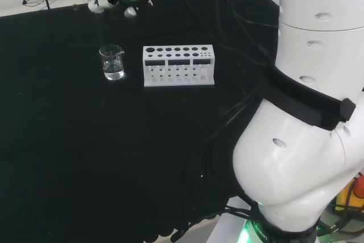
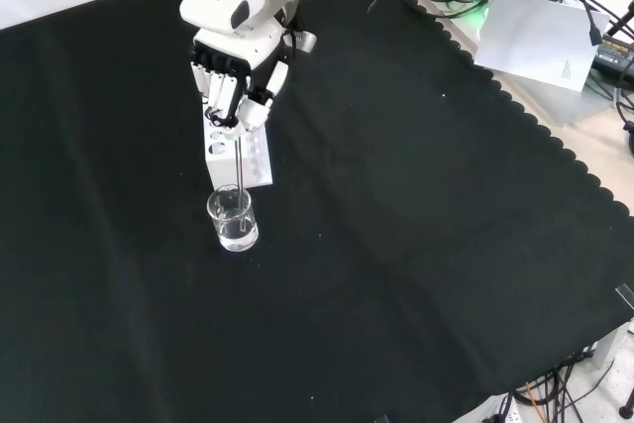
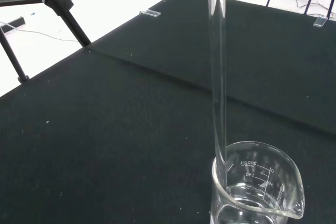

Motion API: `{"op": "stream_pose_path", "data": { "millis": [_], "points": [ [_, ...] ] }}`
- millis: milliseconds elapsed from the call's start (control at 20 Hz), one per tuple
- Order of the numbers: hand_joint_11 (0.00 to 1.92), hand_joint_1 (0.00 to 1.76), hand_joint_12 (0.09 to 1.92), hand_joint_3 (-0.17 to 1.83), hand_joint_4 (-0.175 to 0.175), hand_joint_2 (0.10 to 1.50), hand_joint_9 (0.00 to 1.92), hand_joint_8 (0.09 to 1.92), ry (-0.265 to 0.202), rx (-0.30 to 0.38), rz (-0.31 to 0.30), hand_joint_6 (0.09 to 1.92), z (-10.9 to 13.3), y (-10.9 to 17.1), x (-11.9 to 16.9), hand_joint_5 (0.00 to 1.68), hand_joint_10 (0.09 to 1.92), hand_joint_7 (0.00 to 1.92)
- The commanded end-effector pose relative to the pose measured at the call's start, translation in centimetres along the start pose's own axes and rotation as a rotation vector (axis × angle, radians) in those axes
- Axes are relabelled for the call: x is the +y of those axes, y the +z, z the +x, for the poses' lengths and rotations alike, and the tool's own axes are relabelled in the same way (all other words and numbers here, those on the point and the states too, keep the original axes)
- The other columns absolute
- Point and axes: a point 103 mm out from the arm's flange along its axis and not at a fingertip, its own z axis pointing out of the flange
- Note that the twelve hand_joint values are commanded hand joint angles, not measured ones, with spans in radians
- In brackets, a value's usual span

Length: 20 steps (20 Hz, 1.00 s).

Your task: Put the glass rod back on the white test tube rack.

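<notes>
One glass rod (image 3: 218, 77) is pinched in the hand (image 2: 236, 86), its tip inside one beaker (image 2: 233, 218); one white rack (image 1: 178, 65) is seen alongside.

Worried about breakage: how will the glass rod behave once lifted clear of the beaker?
The glass rod looks thin, stiff and probably fragile. Smooth and wet at its tip in the beaker, it may slip in the hand. Being round, it would likely roll if laid down.

The desk (image 2: 416, 245) is covered in plain black cloth with a scalloped edge. On it, the test tube rack (image 1: 178, 65) is white with dark round holes; left of the rack in the head view, the beaker (image 1: 112, 62) is clear with pale printed markings. The glass rod (image 3: 218, 77) is clear, and the robot hand (image 2: 236, 86) is black and white
</notes>
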Motion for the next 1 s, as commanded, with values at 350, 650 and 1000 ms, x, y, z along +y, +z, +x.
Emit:
{"op": "stream_pose_path", "data": {
  "millis": [350, 650, 1000],
  "points": [
    [1.57, 1.26, 0.9, 0.0, -0.175, 1.15, 1.64, 1.35, 0.006, -0.016, -0.011, 0.78, 0.3, -1.8, 0.1, 0.92, 0.86, 0.96],
    [1.57, 1.26, 0.9, 0.0, -0.175, 1.15, 1.64, 1.35, 0.039, -0.026, -0.039, 0.78, -1.0, -4.5, -1.3, 0.92, 0.86, 0.96],
    [1.57, 1.26, 0.9, 0.0, -0.175, 1.15, 1.64, 1.35, 0.096, -0.047, -0.082, 0.78, -3.1, -8.2, -4.3, 0.92, 0.86, 0.96]
  ]
}}
